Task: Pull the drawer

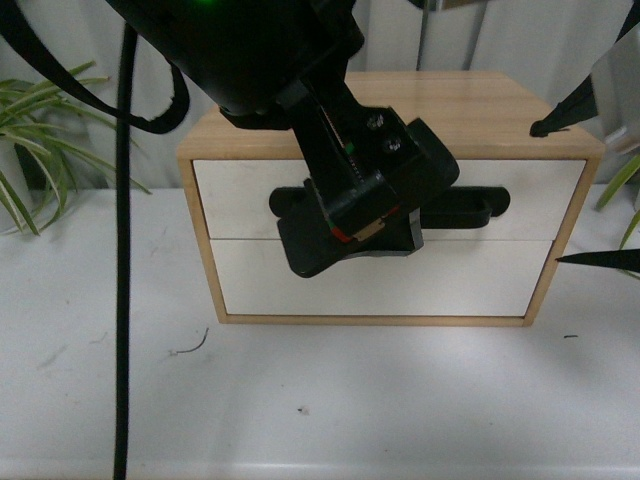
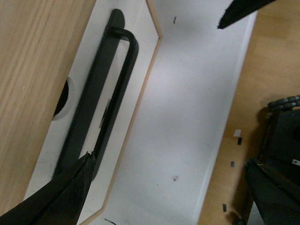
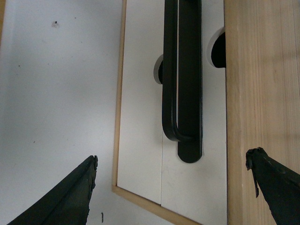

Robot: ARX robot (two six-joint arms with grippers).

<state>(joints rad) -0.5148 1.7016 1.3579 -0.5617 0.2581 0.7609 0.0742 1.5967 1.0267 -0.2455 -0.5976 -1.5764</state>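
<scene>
Hovering empty over the drawer (image 3: 213, 103), with right hand (image 3: 172, 154) spread wide facing its black handle (image 3: 190, 70), left hand (image 2: 154, 90) equally open beside it.

White drawer (image 1: 240, 195), black handle (image 1: 478, 206), cabinet (image 1: 480, 110) probably pale wood-grain.

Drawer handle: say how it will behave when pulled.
The handle looks rigid, so it likely won't bend. Its smooth black finish may let a grip slip. The small wooden chest stands free on the table, so it might slide along.
</scene>
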